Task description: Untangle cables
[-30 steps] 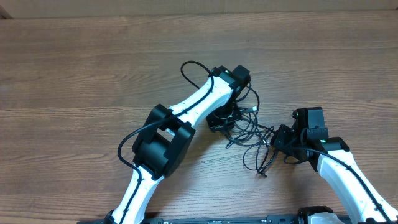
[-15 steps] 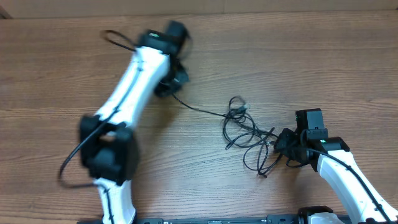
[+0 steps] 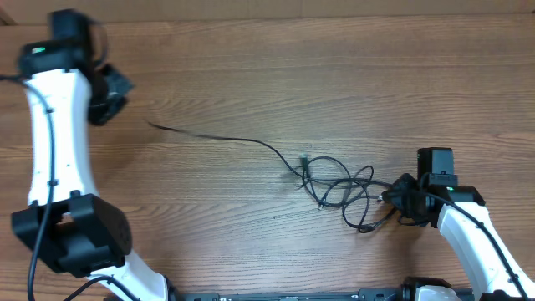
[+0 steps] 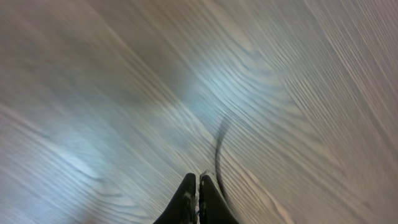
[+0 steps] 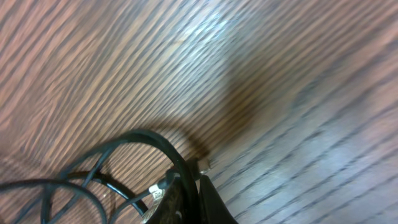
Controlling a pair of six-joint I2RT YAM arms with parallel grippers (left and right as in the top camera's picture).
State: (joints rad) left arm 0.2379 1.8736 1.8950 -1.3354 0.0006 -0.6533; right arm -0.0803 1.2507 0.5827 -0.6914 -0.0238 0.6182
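The cables (image 3: 338, 188) are thin black cords lying in a loose tangle right of the table's middle. One strand (image 3: 226, 139) stretches out of the tangle in a long line toward the far left. My left gripper (image 3: 107, 99) is high at the far left, shut; in the left wrist view its jaws (image 4: 198, 178) are pressed together with that strand's loose end apart from their tips, blurred. My right gripper (image 3: 394, 197) sits at the tangle's right edge, shut on a black cable loop (image 5: 143, 134), a silver plug (image 5: 155, 191) beside its fingers.
Bare wooden table (image 3: 267, 67) lies all round the cords. The left arm (image 3: 54, 159) runs down the left side of the view, the right arm (image 3: 468, 242) stands at the lower right.
My left arm swept from the tangle far to the upper left, drawing one strand out long. The tangle shrank and slid slightly right. The right gripper moved a little right, still shut.
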